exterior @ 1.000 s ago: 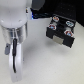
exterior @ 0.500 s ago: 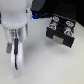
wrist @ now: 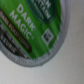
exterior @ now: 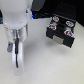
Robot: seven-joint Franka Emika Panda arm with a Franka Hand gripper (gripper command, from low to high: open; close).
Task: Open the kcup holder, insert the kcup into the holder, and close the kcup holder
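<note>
From the exterior view, my hand hangs low over the pale surface; whether it is apart or together I cannot tell. The boxy black holder sits well apart toward the exterior view's right, round pods on top.

My wrist view alone shows the pod: a glossy green round lid with white lettering, lying on the surface.

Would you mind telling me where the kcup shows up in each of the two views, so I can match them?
Exterior view: the kcup is not visible; the arm and gripper on the exterior view's left cover that spot.
Wrist view: the kcup fills most of the picture, green top with "Dark Magic" lettering, very close.
Shared landmark: the pale table surface.
</note>
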